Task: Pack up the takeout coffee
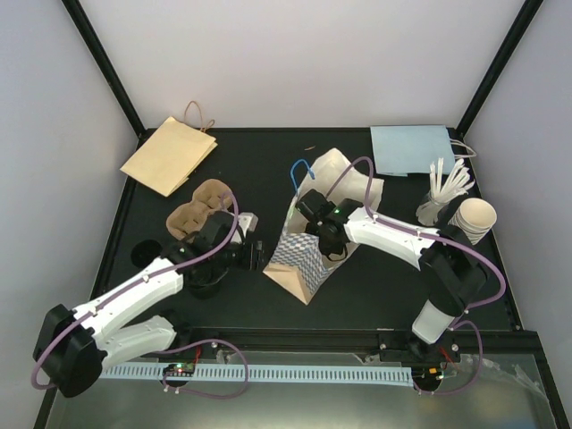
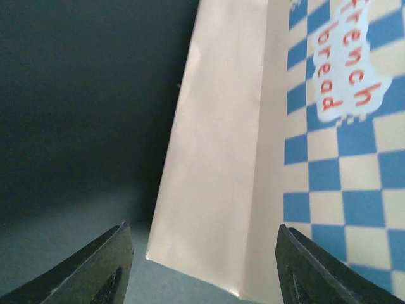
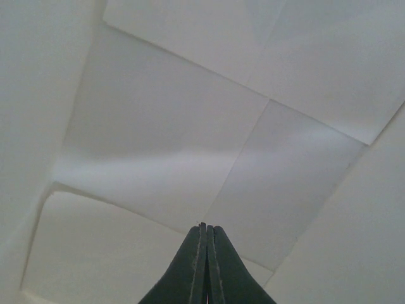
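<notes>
Bag lies tipped over to the right of the carrier. Its long axis runs from the base nearest me up to a mouth pointing far-right. My right gripper is inside that mouth, fingers pressed together. My left gripper sits between carrier and bag, jaws apart, facing the bag's side fold.

Robotics test lab: a black worktop boxed in by plain white panels and black frame posts. A white left arm and right arm are bolted along its near edge, beside a slotted cable rail and loose purple wiring. Paper cups stand stacked near the right edge.
</notes>
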Controlling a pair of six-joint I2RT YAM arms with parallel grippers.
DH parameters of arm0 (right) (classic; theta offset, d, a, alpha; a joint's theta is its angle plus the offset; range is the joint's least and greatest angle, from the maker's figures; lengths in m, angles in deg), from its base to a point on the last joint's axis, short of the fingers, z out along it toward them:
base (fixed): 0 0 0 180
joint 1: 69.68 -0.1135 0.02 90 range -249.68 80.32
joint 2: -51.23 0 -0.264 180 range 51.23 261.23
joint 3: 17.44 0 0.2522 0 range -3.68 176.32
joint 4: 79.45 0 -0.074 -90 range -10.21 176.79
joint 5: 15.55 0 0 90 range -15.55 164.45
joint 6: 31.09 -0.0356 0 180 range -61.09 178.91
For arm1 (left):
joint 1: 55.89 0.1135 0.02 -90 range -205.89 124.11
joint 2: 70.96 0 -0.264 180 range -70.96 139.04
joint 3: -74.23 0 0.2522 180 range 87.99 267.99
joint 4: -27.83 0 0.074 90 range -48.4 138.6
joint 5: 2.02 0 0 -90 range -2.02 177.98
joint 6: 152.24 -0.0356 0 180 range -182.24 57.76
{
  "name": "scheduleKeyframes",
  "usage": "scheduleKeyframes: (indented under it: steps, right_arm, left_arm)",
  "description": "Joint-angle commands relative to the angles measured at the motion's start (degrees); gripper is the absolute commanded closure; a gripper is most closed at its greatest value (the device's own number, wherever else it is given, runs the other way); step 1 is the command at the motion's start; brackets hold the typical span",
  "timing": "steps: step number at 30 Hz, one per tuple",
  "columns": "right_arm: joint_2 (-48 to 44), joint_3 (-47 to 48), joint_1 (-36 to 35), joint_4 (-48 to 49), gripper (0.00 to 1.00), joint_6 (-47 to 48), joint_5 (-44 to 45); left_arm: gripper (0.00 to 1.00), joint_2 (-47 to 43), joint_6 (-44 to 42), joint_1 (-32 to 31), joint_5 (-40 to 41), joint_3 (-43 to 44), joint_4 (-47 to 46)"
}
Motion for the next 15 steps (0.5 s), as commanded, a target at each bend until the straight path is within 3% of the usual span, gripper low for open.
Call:
scheduleKeyframes:
  steps: [1,15]
  right_arm:
    - [-1.9,-1.3,1.2,2.5,0.97,0.9,0.7]
    - [-3.4,-3.5,1.6,4.1,0.91,0.5,-1.4]
  left_arm:
    - [0.37,-2.4,6.3,-3.9,-4.2,-3.6,-4.9]
    - [0.39,3.5,11.1,-12.7,-9.2,-3.9,-13.3]
